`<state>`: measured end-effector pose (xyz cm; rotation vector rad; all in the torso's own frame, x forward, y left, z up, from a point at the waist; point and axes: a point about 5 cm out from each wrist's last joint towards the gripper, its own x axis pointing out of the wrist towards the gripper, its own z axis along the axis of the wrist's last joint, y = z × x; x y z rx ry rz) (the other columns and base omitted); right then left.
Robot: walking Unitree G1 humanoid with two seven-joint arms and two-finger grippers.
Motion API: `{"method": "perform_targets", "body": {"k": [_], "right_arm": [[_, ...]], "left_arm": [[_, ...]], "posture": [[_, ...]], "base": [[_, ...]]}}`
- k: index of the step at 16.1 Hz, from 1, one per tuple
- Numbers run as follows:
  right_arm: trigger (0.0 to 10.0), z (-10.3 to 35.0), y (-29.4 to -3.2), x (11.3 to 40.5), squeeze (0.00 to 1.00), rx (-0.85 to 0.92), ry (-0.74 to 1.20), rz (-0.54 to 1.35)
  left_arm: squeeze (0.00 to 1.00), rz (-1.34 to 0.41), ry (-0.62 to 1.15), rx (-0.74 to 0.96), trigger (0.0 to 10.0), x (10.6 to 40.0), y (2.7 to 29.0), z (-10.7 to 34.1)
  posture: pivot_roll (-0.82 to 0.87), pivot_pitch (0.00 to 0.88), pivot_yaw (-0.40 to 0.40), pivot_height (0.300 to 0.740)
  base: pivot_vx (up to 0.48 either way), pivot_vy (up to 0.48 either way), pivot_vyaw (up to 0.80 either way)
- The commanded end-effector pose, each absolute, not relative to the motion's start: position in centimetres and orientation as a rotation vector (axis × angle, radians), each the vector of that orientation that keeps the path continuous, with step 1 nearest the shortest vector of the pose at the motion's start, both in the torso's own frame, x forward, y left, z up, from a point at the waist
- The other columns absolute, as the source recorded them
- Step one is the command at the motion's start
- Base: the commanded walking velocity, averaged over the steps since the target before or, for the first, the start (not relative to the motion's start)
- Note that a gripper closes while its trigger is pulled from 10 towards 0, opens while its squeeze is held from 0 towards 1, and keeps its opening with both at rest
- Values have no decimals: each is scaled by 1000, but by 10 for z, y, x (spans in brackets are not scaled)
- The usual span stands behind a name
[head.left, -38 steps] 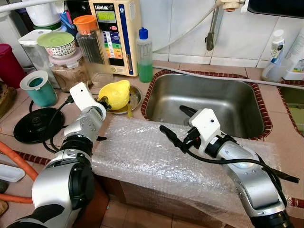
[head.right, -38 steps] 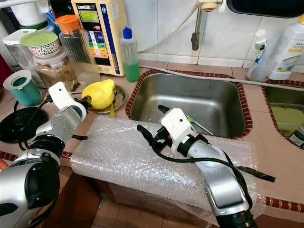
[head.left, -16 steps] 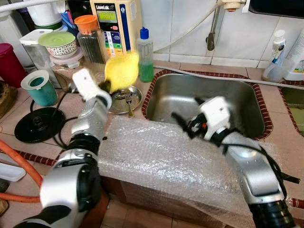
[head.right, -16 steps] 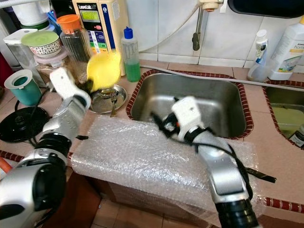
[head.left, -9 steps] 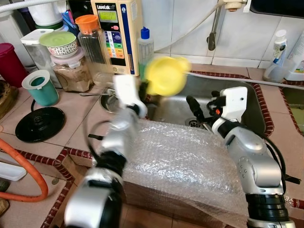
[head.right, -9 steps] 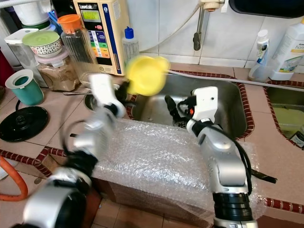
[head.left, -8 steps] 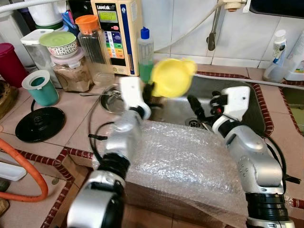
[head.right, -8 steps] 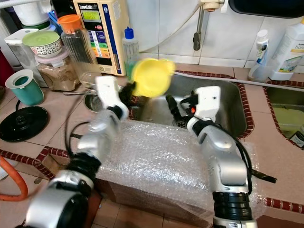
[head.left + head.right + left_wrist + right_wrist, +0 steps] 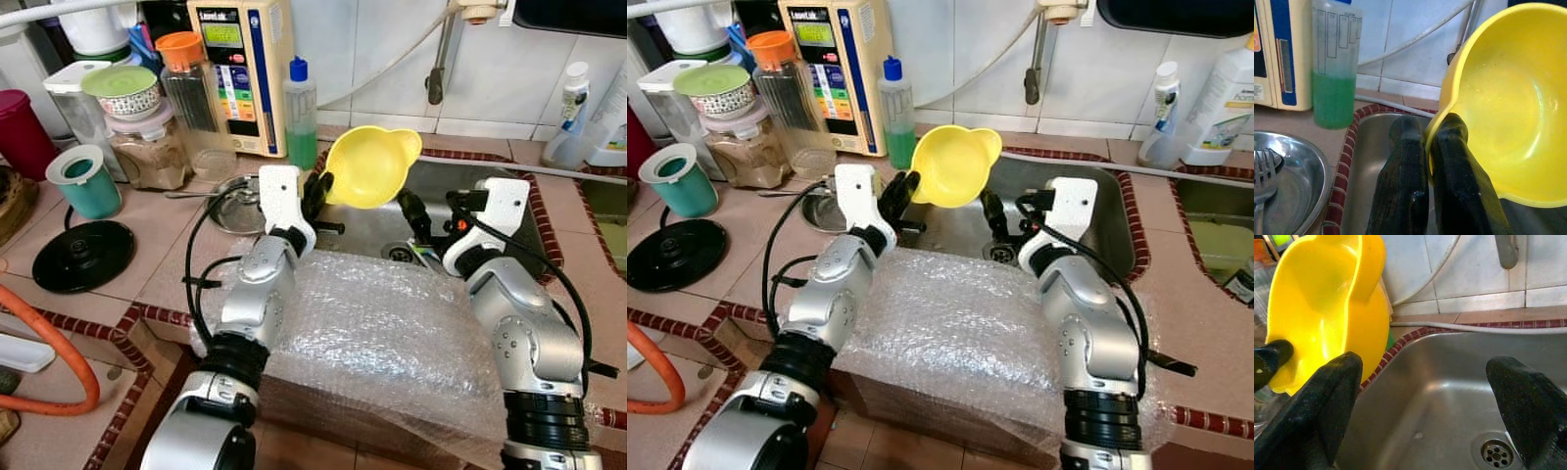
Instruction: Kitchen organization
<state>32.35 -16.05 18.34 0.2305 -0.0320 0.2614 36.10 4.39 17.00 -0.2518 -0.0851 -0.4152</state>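
Lifted from the counter, yellow bowl (image 9: 370, 165) tilts sinkward, rim pinched in left gripper (image 9: 318, 191); right gripper (image 9: 991, 217) jaws apart.

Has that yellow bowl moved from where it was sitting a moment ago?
Yes. The left gripper lifted the yellow bowl off the steel plate and carried it rightward over the sink.

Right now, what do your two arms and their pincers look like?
Both arms are silver metal with dark ribbed joint rings. Each wrist carries a white boxy housing, with black cables looping along the forearm. The left pincer and right pincer each have two long black fingers, matte and slightly scuffed. A small red spot shows by the right wrist housing.
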Motion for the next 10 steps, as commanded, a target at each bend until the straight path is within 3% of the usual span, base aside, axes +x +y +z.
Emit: {"method": "perform_targets", "body": {"k": [1,4,7,10], "right_arm": [[10000,194,-152,324,0,237,-64,315],[10000,195,-152,318,0,258,-74,369],[10000,188,-160,315,0,213,-51,334],[10000,183,-161,315,0,204,-61,277]], "left_arm": [[0,-443,-79,-254,0,356,32,170],[0,-383,-51,-232,510,359,41,165],[0,-282,-26,-212,2863,363,55,160],[0,-327,-38,-226,2549,360,49,163]], "posture": [[-99,0,87,740],[-98,0,86,740],[-99,0,88,740],[-100,0,91,740]], "base": [[0,0,0],[0,0,0],[0,0,0],[0,0,0]]}}
